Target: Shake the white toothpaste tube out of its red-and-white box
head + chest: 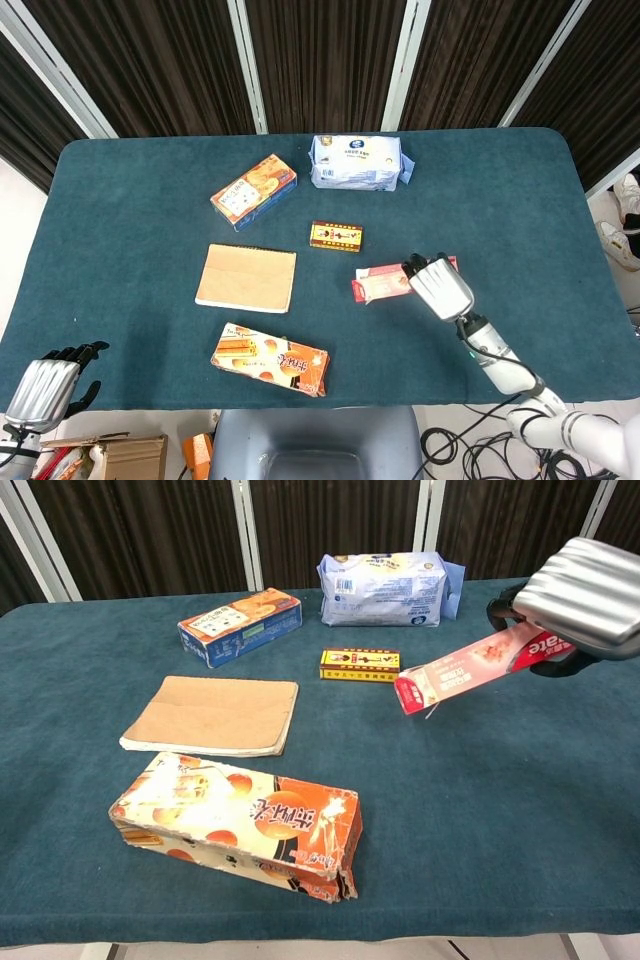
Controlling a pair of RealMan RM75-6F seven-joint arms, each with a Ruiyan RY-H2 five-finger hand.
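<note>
Dark teal cloth-covered table (130,200), rounded corners, dark curtains behind.

Large orange-and-white snack carton (240,825), battered, on the near edge, far left of the right hand's fingers. Pale blue plastic tissue pack (385,588) at the far side, beyond those fingers and to their left. Flat brown kraft-cover notebook (215,715) mid-table, well to the left. Blue-and-orange biscuit box (240,626) beyond the notebook. Small yellow-and-red rectangular box (360,664) just above and left of the raised box's open end in the chest view.

Right hand (580,585), silver shell with black fingers, is off the table, fingers wrapped around the right end of the red-and-white toothpaste box (470,670). Box is in the air, tilted: gripped end high, free end sloping down-left from the fingers, flap loose at that low end. White tube not visible outside the box; cannot tell whether it is inside.

Left hand (45,385), silver, sits off the table's near-left corner, holding nothing; black fingers look partly curled, whether parted or closed cannot be told.
</note>
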